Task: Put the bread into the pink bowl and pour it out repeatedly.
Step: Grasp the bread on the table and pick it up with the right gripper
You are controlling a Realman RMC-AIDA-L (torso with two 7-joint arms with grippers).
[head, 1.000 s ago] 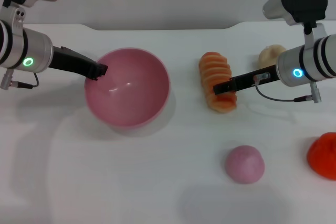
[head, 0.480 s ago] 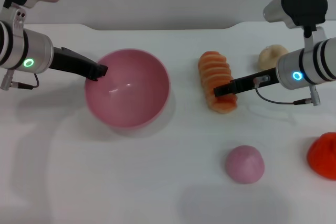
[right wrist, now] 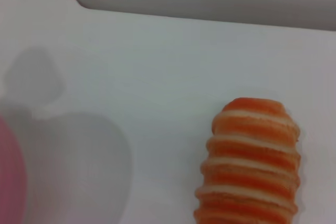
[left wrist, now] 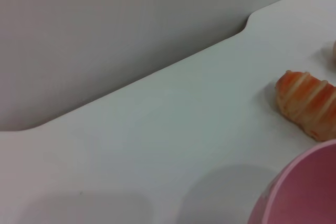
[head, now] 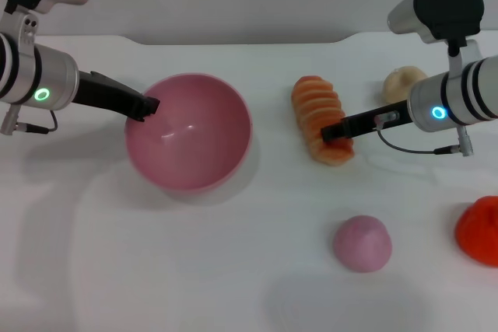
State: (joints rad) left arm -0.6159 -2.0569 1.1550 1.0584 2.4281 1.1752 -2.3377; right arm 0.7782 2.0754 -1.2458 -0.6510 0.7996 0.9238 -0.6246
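Note:
The pink bowl (head: 189,131) sits upright and empty on the white table, left of centre. My left gripper (head: 148,105) is shut on the bowl's left rim; the left wrist view catches only a piece of that rim (left wrist: 304,192). The bread (head: 320,118), an orange-ridged loaf, lies on the table right of the bowl, and shows in the right wrist view too (right wrist: 249,161). My right gripper (head: 333,131) reaches in from the right and rests over the loaf's near half, touching it.
A small beige lump (head: 403,82) lies behind the right arm. A pink dome (head: 362,242) sits toward the front right. A red object (head: 481,229) is at the right edge. The table's back edge (head: 233,40) runs close behind the bowl.
The right gripper's tip has drawn slightly to the right over the loaf. The bread has turned a little, its far end shifting left. The left arm and bowl have stayed still.

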